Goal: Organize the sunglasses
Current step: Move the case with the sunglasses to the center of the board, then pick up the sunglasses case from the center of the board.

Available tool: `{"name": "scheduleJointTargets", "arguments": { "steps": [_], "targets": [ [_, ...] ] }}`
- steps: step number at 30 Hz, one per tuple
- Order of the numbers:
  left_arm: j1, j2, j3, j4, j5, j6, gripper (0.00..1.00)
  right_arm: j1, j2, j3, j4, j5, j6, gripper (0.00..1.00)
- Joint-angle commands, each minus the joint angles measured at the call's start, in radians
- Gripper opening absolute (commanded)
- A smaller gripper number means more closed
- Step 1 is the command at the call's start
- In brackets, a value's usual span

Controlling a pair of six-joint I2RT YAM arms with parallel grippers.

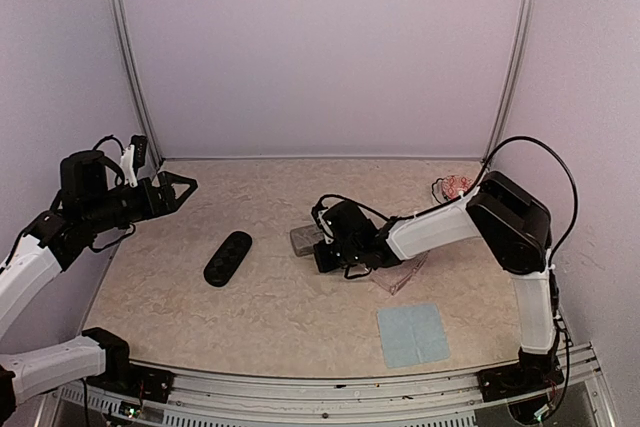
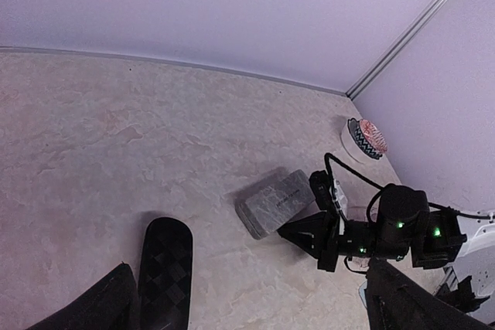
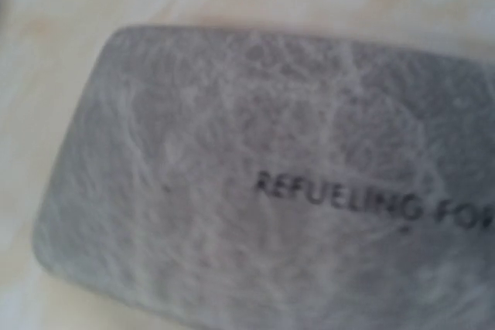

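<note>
While the grey case (image 1: 304, 238) lies closed at mid-table, the right gripper (image 2: 303, 233) is shown low beside the case's right-hand end. Its fingers are brought fully together with nothing seen between them. Whether the tips touch the case cannot be told. That arm's wrist view is filled by the case's lid, printed lettering uppermost. The clear-framed sunglasses (image 1: 400, 277) are seen flat on the table (image 1: 250, 317), just under the right forearm and apart from both cases. The dark wire-framed pair is not made out in any view. The left gripper (image 1: 180, 187) is held spread wide and empty near the table's left edge, well apart from the black oval case (image 1: 228, 258).

The step in hand is judged to be the opening of the grey case, so that a pair may be stowed. A seam must be found along the lid's edge and the lid levered up. The case is probably light and is not held down, so sliding is to be expected unless it is steadied, a duty for which the idle left arm is available.

Open room is left between the two cases and across the near centre. The right side is crowded by the sunglasses, the blue cloth (image 1: 413, 335) and, towards the far-right corner, a small patterned dish (image 1: 456, 186). Any sweep of the forearm is best kept off the fragile frame.
</note>
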Motion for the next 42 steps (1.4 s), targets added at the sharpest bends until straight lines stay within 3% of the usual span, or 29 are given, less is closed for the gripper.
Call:
{"name": "scheduleJointTargets", "arguments": {
  "steps": [1, 10, 17, 28, 37, 42],
  "targets": [
    [0.009, -0.003, -0.008, 0.025, 0.014, -0.001, 0.99, -0.078, 0.086, 0.078, -0.037, 0.038, -0.035, 0.00],
    [0.012, 0.008, -0.008, 0.023, 0.006, -0.001, 0.99, -0.164, 0.202, 0.277, -0.088, -0.007, -0.063, 0.00],
    [0.011, 0.043, -0.005, 0.009, -0.027, -0.006, 0.99, -0.167, 0.126, 0.255, -0.069, -0.044, -0.085, 0.00],
    [-0.001, 0.175, 0.013, -0.026, -0.110, -0.038, 0.99, -0.133, -0.178, 0.029, 0.010, -0.179, -0.133, 0.31],
    [-0.192, 0.427, 0.150, -0.161, -0.390, -0.063, 0.99, -0.094, -0.451, -0.212, 0.024, -0.195, -0.183, 0.50],
    [-0.311, 0.616, 0.263, -0.266, -0.530, -0.016, 0.99, -0.087, -0.566, -0.333, 0.048, -0.187, -0.192, 0.56]
  ]
}}
